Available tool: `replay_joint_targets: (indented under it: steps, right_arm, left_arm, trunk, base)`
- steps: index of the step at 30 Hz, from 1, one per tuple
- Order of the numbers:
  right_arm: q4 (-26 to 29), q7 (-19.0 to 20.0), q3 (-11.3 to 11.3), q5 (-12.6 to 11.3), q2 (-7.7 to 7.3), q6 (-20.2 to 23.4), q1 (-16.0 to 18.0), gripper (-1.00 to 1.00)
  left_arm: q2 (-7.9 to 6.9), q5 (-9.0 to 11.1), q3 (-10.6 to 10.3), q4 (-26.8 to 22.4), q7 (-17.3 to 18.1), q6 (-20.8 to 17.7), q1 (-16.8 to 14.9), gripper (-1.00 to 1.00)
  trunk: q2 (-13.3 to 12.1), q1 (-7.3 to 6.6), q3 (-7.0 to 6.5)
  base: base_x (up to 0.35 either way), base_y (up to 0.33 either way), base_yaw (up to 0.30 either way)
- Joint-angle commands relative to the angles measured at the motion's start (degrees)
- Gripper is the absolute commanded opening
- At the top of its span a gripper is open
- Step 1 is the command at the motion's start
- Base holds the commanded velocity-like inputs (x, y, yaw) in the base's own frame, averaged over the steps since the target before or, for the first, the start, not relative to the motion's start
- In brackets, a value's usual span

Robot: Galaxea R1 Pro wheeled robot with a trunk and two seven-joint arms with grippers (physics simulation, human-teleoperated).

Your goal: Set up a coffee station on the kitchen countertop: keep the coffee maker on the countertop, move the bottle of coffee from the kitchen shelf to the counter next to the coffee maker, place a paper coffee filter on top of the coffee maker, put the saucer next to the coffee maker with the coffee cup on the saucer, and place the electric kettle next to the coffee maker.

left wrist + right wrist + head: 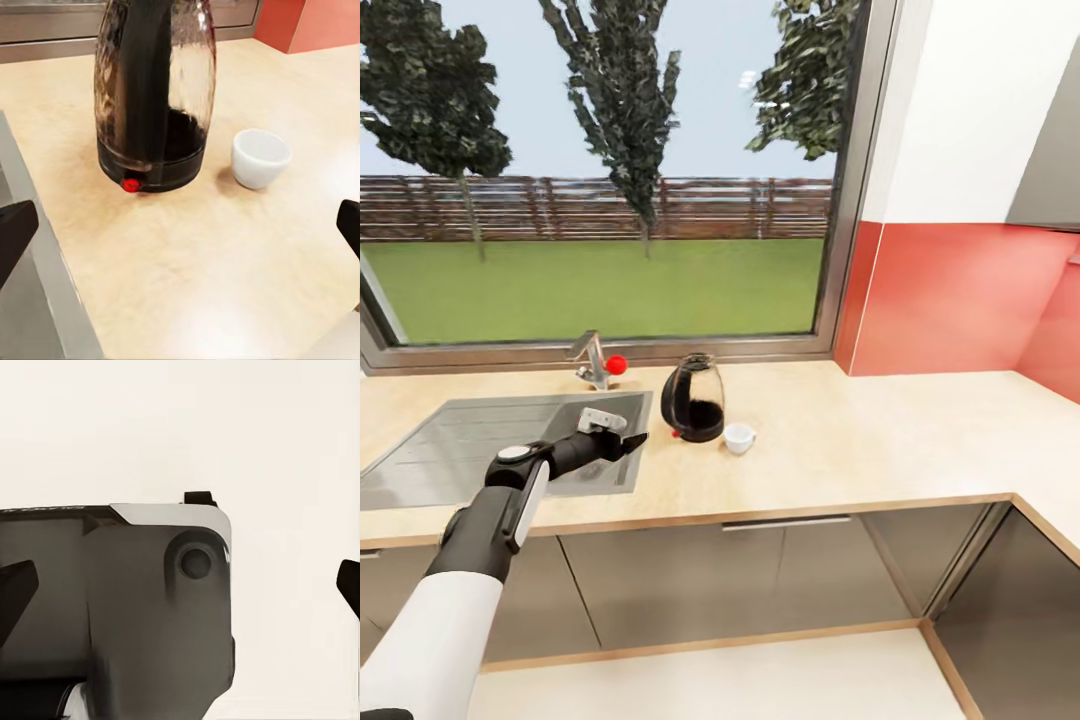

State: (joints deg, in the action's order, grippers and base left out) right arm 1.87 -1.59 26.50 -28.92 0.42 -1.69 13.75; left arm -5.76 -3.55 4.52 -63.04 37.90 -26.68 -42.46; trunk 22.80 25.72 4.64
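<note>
On the kitchen countertop (860, 440), right of the steel sink, stands the electric kettle (693, 398), its rounded glass body dark at the base. Its black handle and red dot face my left wrist camera, where the kettle (154, 97) looms large. A small white coffee cup (739, 437) sits on the bare wood just right of the kettle, also seen as the cup (259, 157). My left gripper (625, 432) hovers open over the sink's right edge, a short way from the kettle, nothing between its fingertips (15, 232). My right gripper (180, 589) is open and empty. Coffee maker, bottle of coffee and saucer are out of view.
The sink (460, 450) has a faucet (595, 362) with a red knob behind it, under a wide window. A red backsplash (950, 300) runs along the right, where the worktop turns a corner. Dark grey cabinet fronts (780, 570) sit below. The right wrist view looks at a dark part of my own body (150, 607).
</note>
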Motion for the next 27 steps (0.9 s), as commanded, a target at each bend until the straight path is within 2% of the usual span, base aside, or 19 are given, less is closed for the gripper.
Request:
replay_joint_targets:
  steps: [1,8,17,27]
  right_arm:
    - [0.0,-0.2,0.5,-0.5,0.02,-0.2,0.0,1.00]
    - [0.0,-0.2,0.5,-0.5,0.02,-0.2,0.0,1.00]
    - [0.0,-0.2,0.5,-0.5,0.02,-0.2,0.0,1.00]
    - [0.0,-0.2,0.5,-0.5,0.03,-0.2,0.0,1.00]
  left_arm:
    - [0.04,-0.3,0.1,-0.1,0.4,-0.3,0.0,1.00]
    - [0.05,-0.3,0.2,0.0,0.5,-0.2,0.4,1.00]
    - [0.05,-0.2,0.2,0.0,0.5,0.3,0.5,1.00]
    - [0.10,-0.2,0.2,0.2,0.5,0.3,0.5,1.00]
  trunk:
    - [0.1,0.07,0.13]
    - [0.1,0.07,0.13]
    - [0.1,0.07,0.13]
    - [0.1,0.07,0.13]
  base:
    - [0.292,-0.142,0.000]
    - [0.270,-0.134,0.000]
    - [0.051,-0.019,0.000]
    - [0.232,-0.071,0.000]
